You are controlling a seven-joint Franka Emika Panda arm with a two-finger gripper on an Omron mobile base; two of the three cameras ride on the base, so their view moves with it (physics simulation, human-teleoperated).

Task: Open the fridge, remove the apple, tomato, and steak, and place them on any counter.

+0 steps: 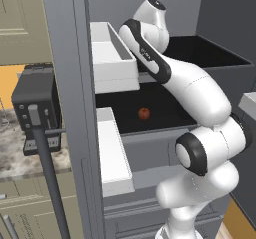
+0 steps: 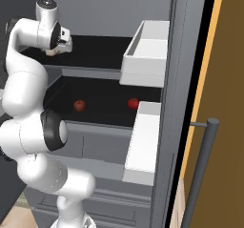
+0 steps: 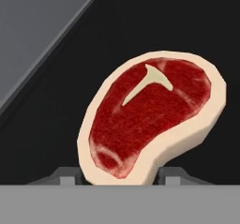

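gripper: one finger on each side of the steak, grip not clear | steak: lies on dark fridge shelf

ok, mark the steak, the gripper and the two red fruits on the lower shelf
steak [image 3: 150, 120], hand view, red centre of the slab.
gripper [image 3: 121, 175], hand view, midway between the fingertips.
left red fruit [image 2: 79, 105], right base view, its middle.
right red fruit [image 2: 133, 103], right base view, its middle.

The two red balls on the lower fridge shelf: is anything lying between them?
No. In the right base view, bare dark shelf separates the left ball from the right one.
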